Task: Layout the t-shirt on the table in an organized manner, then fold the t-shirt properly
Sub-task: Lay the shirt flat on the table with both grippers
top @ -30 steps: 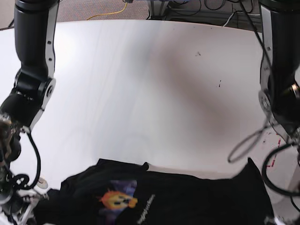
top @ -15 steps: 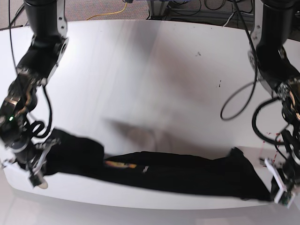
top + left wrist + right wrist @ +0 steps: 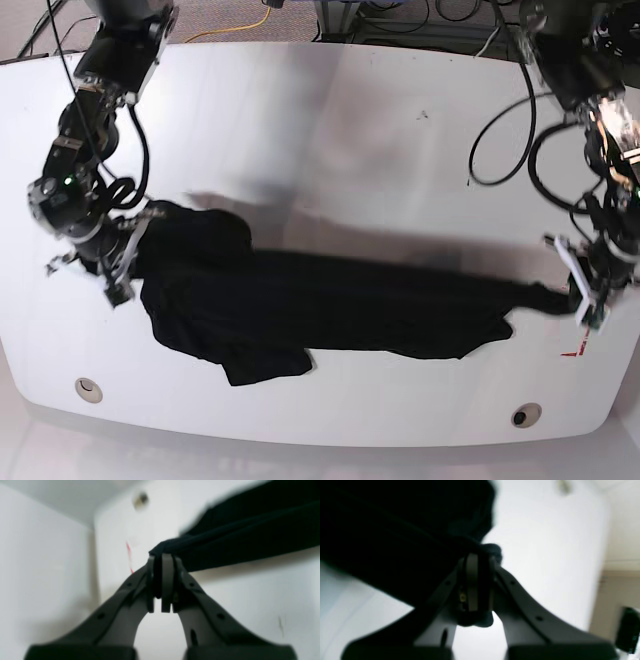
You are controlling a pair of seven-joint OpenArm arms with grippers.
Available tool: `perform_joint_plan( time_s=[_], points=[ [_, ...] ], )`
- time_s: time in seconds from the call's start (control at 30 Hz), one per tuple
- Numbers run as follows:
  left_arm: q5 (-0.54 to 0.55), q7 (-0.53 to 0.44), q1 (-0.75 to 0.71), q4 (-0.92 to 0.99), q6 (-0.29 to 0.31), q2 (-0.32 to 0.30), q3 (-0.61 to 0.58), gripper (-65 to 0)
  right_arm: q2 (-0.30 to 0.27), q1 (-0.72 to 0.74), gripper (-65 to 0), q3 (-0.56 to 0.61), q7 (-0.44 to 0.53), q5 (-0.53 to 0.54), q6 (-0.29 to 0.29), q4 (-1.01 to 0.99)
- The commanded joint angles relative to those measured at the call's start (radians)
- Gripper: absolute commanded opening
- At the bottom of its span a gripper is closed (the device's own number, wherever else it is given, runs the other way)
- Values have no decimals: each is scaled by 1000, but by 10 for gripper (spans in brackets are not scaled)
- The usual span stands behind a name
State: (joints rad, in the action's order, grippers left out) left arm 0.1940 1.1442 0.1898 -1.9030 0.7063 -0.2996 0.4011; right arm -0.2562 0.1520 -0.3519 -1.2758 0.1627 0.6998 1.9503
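Observation:
The black t-shirt (image 3: 330, 310) hangs stretched in a long wrinkled band over the white table (image 3: 350, 130), with a fold hanging toward the front at the left. My right gripper (image 3: 135, 245) is at the shirt's left end, shut on bunched cloth; in its wrist view the right gripper (image 3: 480, 555) pinches the t-shirt (image 3: 395, 530). My left gripper (image 3: 562, 296) holds the shirt's right tip. The left wrist view shows the left gripper (image 3: 162, 557) shut on a thin corner of the t-shirt (image 3: 250, 530), pulled taut well above the table (image 3: 250, 605).
Two small round holes (image 3: 88, 387) (image 3: 522, 413) sit near the table's front edge. A red mark (image 3: 575, 352) lies just in front of the left gripper. Black cables (image 3: 500, 130) loop off the left arm. Behind the table, a yellow cable (image 3: 240, 25) lies on the floor.
Both arms have carried the t-shirt from the front edge further over the table. It now hangs wider and flatter, still held at both ends.

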Motion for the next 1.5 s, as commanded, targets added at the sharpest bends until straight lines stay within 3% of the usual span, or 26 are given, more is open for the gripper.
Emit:
perform_joint_plan(
  time_s=[0.0,0.3,0.47,0.87,1.47],
  points=[
    [-14,-8,-69,-17,-8,-16,25,-650,-7,-35,-631,-5,9,-15,-2,18],
    [-14,-13,-290,-14,-8,-11,45,-650,5,-162,-631,-2,8,-15,-2,22],
    [-14,-13,-370,-17,-8,20,95,-650,1,-187,-631,0,-52,-15,-2,24],
    [-17,-13,-471,-13,-8,27,138,-650,-1,-266,-631,1,-100,-15,-2,64],
    [-20,-14,-574,-10,-8,27,140,-650,56,-391,-631,-2,-95,-16,-2,65]
  ],
)
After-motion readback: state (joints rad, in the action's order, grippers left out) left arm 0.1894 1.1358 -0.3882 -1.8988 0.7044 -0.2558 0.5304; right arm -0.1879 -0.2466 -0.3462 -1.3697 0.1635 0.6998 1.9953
